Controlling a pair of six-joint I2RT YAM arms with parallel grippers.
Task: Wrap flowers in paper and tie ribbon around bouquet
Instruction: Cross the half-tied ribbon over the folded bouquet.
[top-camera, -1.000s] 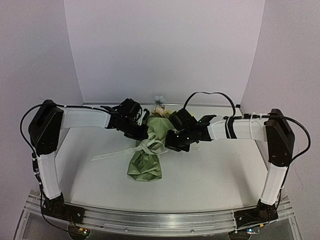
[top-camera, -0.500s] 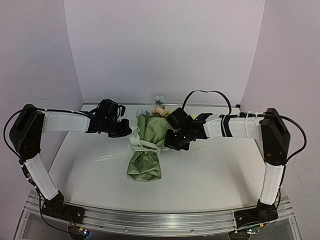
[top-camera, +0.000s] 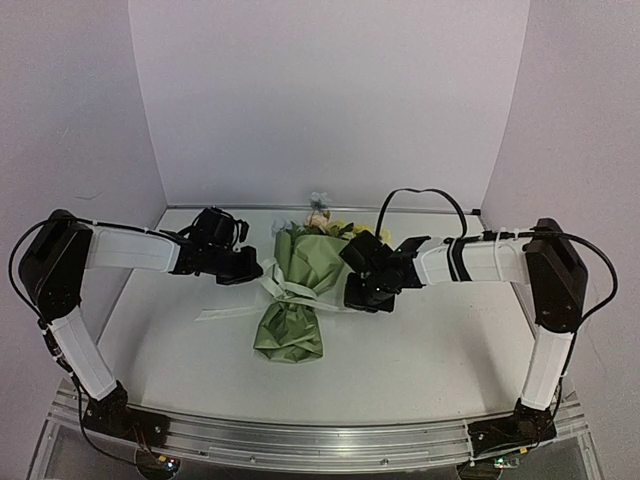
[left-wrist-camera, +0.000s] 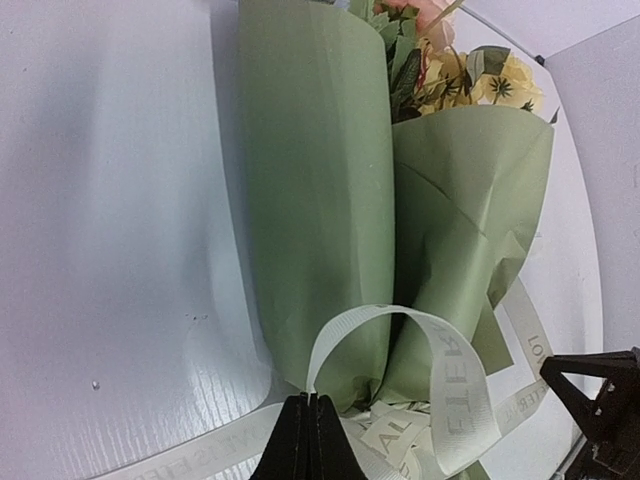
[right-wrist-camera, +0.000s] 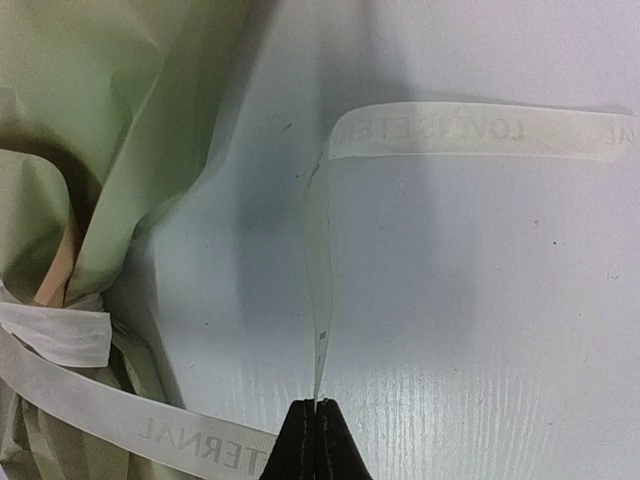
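My left gripper (left-wrist-camera: 308, 405) is clenched on a loop of the ribbon (top-camera: 288, 292), and the right gripper (right-wrist-camera: 318, 408) on a strand. They have drawn apart from a second ago, cinching the bouquet (top-camera: 290, 330) lying between them. I judge the knot is tightening.

Closed jaws clamp ribbon (right-wrist-camera: 480, 131) edge-on; creased olive paper (right-wrist-camera: 95, 120) at left.

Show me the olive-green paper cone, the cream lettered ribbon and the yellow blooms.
olive-green paper cone (left-wrist-camera: 310, 200), left wrist view, on its left fold.
cream lettered ribbon (right-wrist-camera: 480, 130), right wrist view, on the printed stretch.
yellow blooms (left-wrist-camera: 505, 80), left wrist view, on a petal.
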